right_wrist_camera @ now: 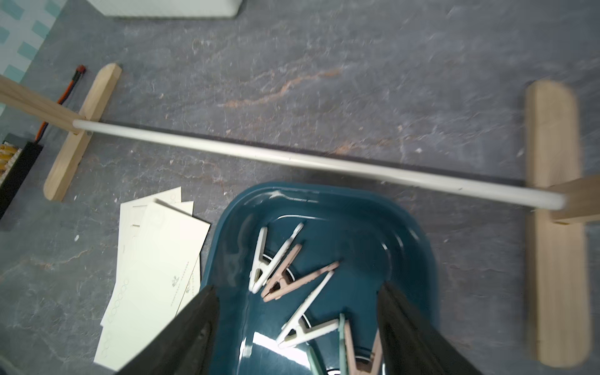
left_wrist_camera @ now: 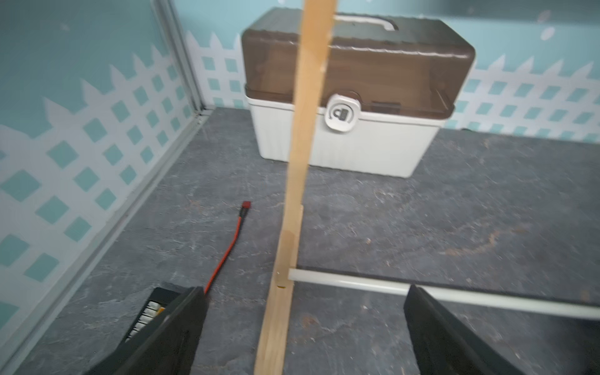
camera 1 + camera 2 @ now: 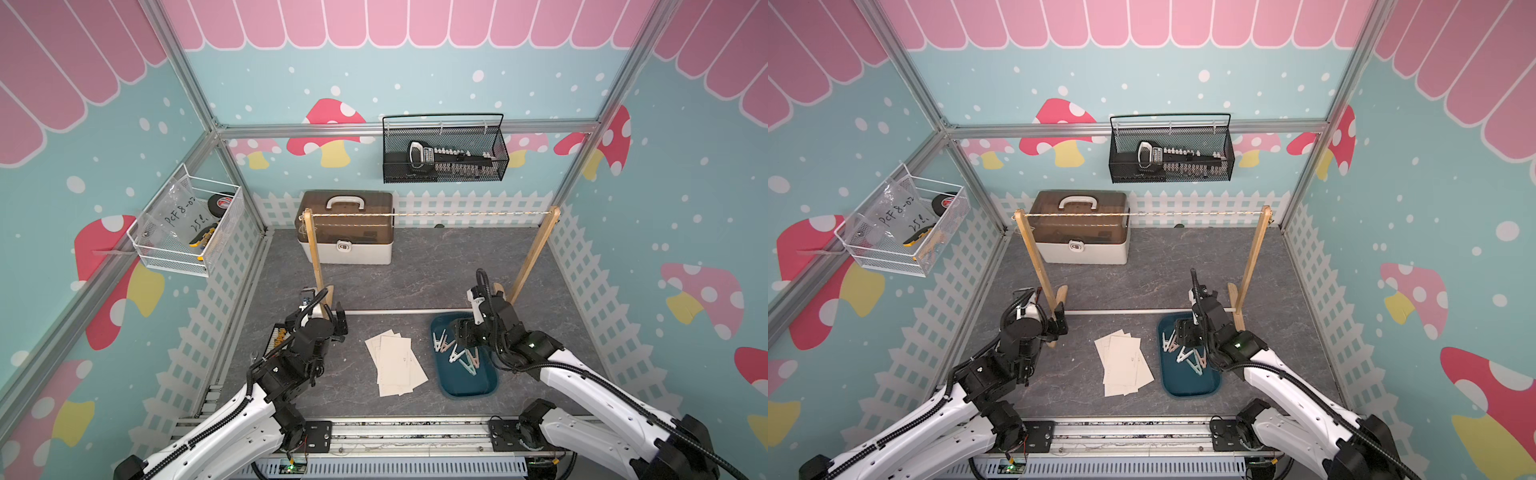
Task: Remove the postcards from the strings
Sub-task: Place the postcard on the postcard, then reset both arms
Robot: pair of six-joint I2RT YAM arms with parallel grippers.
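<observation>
Grey stone-look tabletop (image 3: 415, 282) is shared by everything. Nearest, the postcards (image 3: 397, 361) are laid flat in a loose, fanned stack, off-white with faint print, just beside the tray (image 3: 469, 382) of clothespins (image 1: 279, 269). Both spread, empty grippers are best lifted clear: right gripper (image 1: 298, 289) straight up, left gripper (image 2: 305, 292) back from the upright (image 2: 302, 130). Beyond, the string (image 3: 415, 214) is stretched bare.

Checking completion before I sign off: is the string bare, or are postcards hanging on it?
Bare. In both top views the string carries nothing along its whole span; the postcards lie piled on the table.
</observation>
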